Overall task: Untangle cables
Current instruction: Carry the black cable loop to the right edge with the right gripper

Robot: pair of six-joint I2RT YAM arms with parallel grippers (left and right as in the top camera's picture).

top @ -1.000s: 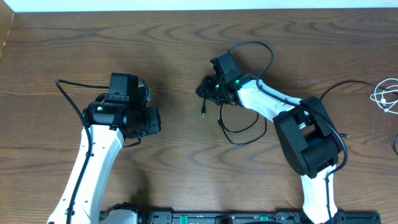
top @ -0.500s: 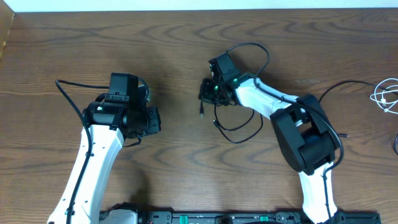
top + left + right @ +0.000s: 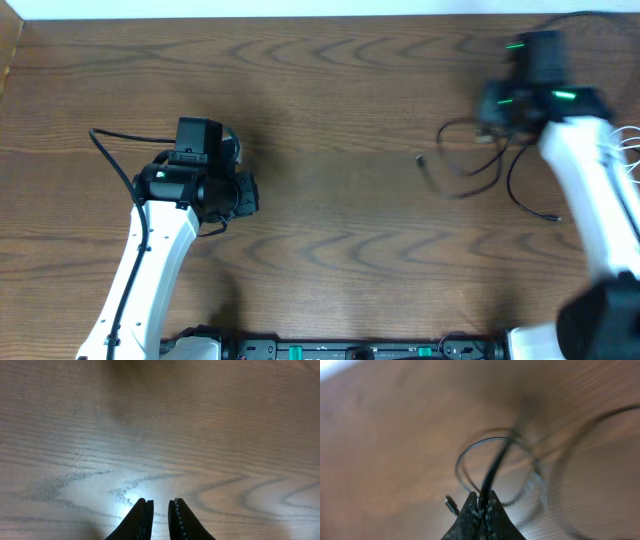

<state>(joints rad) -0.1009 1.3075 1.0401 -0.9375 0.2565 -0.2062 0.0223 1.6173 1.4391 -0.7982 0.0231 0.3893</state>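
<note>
Right gripper (image 3: 482,506): its two fingers are pinching the black cable (image 3: 495,462) tight, up near the far right corner of the wooden table (image 3: 330,110)
Black cable: it is looping out from the pinch in loose rings over the wood, and it is looking blurry from above
Plug end (image 3: 451,505): it is showing just left of the right gripper's tips
White cable (image 3: 630,140): it is lying at the right edge of the table, partly hiding behind the right arm
Left gripper (image 3: 160,505): its fingers are sitting almost together with only a thin gap, holding nothing, over plain wood, well apart from both cables
</note>
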